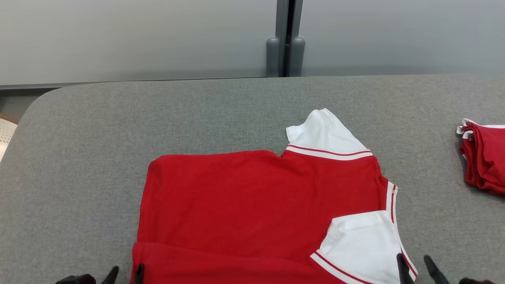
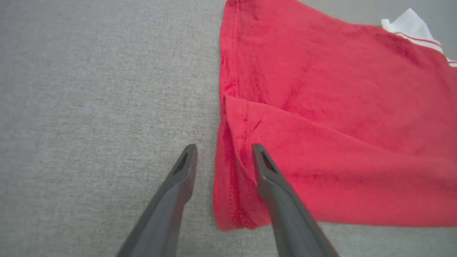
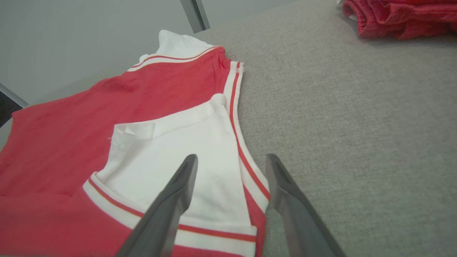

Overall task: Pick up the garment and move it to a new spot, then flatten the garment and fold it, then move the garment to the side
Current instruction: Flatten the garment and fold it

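Observation:
A red garment (image 1: 252, 205) with white sleeves lies spread on the grey table (image 1: 98, 157). Its near part is folded over onto itself, and one white sleeve (image 1: 361, 244) lies on top at the right. The other sleeve (image 1: 321, 132) sticks out at the far side. My left gripper (image 1: 126, 274) is open at the garment's near left corner. In the left wrist view the left gripper (image 2: 224, 146) straddles the folded red edge (image 2: 232, 185). My right gripper (image 1: 416, 268) is open at the near right. In the right wrist view the right gripper (image 3: 232, 157) hovers over the white sleeve (image 3: 171, 150) and its striped trim.
A pile of folded red garments (image 1: 483, 161) sits at the table's right edge, also in the right wrist view as a red pile (image 3: 400, 18). A grey wall with a vertical post (image 1: 285, 55) stands behind the table. The table's far left corner is rounded.

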You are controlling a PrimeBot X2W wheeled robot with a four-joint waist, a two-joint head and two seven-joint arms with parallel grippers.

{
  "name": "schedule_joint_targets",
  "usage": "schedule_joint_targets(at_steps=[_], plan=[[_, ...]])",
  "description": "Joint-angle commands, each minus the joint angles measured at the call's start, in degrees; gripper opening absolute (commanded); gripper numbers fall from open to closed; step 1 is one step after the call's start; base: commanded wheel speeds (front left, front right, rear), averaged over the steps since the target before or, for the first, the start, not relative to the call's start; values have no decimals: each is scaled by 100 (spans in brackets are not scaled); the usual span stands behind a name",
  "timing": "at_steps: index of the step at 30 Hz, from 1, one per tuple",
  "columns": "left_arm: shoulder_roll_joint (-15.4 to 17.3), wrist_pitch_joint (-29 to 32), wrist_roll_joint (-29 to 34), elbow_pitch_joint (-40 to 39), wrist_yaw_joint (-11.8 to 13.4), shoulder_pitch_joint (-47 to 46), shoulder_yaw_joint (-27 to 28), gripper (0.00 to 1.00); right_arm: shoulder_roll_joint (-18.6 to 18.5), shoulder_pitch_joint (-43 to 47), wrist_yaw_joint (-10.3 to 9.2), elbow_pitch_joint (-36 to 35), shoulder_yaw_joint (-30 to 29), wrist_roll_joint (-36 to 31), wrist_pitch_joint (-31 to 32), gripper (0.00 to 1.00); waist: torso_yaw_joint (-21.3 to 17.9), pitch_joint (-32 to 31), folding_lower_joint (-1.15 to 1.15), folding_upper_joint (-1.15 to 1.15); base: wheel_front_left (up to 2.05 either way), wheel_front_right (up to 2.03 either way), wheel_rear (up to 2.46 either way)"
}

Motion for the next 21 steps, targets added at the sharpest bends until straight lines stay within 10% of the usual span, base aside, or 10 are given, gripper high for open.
schedule_joint_targets(at_steps=[1, 21], plan=[[-52, -216, 32, -103, 128, 22, 112, 100, -13, -195, -2, -215, -42, -193, -167, 100, -36, -31, 0, 0, 0, 0, 0], [-28, -1135, 731, -1064, 676, -522, 253, 100, -181, -630, -2, -1926, -291, -978, 358, 100, -156, -337, 0, 0, 0, 0, 0]])
